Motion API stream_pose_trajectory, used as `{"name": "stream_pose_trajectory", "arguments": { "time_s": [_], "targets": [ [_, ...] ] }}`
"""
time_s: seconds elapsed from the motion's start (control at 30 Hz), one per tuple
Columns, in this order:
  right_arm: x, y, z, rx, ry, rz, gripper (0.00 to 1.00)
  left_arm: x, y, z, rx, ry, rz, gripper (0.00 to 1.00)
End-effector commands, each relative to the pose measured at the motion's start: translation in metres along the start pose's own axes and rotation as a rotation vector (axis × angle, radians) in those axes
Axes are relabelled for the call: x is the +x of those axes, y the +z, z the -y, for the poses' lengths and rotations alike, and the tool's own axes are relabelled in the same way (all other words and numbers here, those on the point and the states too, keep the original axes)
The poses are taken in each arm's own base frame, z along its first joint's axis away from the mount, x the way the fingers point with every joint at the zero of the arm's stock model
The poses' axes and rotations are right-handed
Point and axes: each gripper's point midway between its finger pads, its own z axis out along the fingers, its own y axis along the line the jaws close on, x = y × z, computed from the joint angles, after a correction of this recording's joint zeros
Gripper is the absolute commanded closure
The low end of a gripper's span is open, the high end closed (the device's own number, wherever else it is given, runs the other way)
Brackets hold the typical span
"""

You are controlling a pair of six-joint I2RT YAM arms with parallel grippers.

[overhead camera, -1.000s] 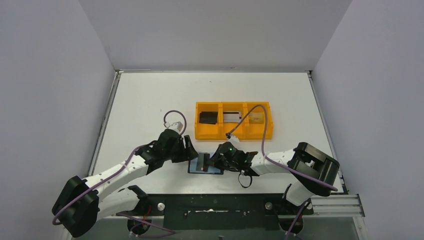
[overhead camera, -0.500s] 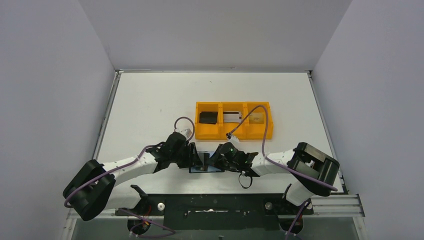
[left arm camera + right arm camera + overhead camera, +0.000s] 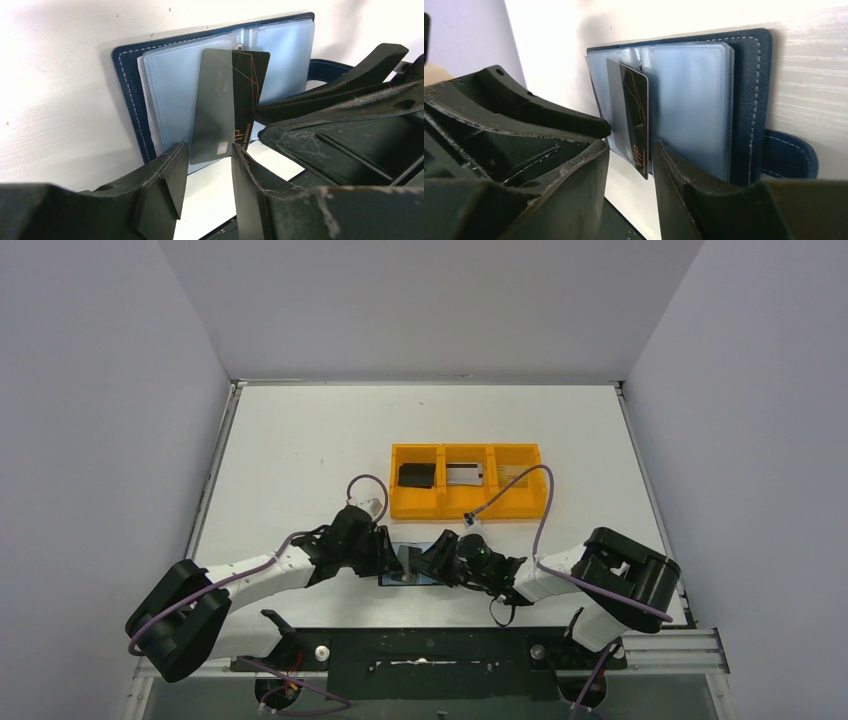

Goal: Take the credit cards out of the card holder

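Note:
The card holder (image 3: 405, 578) lies open on the table, navy with pale blue-grey pockets (image 3: 165, 95), its closing tab (image 3: 789, 155) at one edge. A black credit card (image 3: 225, 100) with orange lines sticks part-way out of a pocket, tilted up off the wallet. My left gripper (image 3: 207, 152) is open, its jaws either side of the card's free end with a gap on both sides. My right gripper (image 3: 631, 150) faces it from the other side, also open around the same black card (image 3: 636, 120). In the top view both grippers (image 3: 392, 558) (image 3: 430, 560) meet over the wallet.
An orange three-compartment tray (image 3: 468, 508) stands just behind the wallet, with a black card (image 3: 417, 475) in its left bin and a silver card (image 3: 465, 474) in the middle one. The right arm's purple cable (image 3: 540, 500) loops over the tray's right bin. The table's near edge is close.
My right gripper has gone from shut to open, letting go of the black card. My left gripper moved in to the wallet and its jaws narrowed around the card's end.

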Motion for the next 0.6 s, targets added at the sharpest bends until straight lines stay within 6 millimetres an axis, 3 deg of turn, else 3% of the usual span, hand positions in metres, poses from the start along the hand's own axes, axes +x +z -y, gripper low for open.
{"name": "stream_pose_trajectory", "arguments": {
  "time_s": [0.0,0.3,0.57],
  "targets": [
    [-0.012,-0.009,-0.025,-0.157,0.077,0.041,0.60,0.007,0.000,-0.016,-0.057,0.011,-0.001,0.64],
    [-0.005,0.000,-0.018,-0.154,0.081,-0.002,0.63,0.006,-0.002,-0.012,-0.049,0.012,-0.002,0.66],
    [-0.011,0.012,-0.003,-0.008,0.019,0.015,0.69,0.008,-0.002,-0.012,-0.047,0.011,-0.009,0.67]
  ]
}}
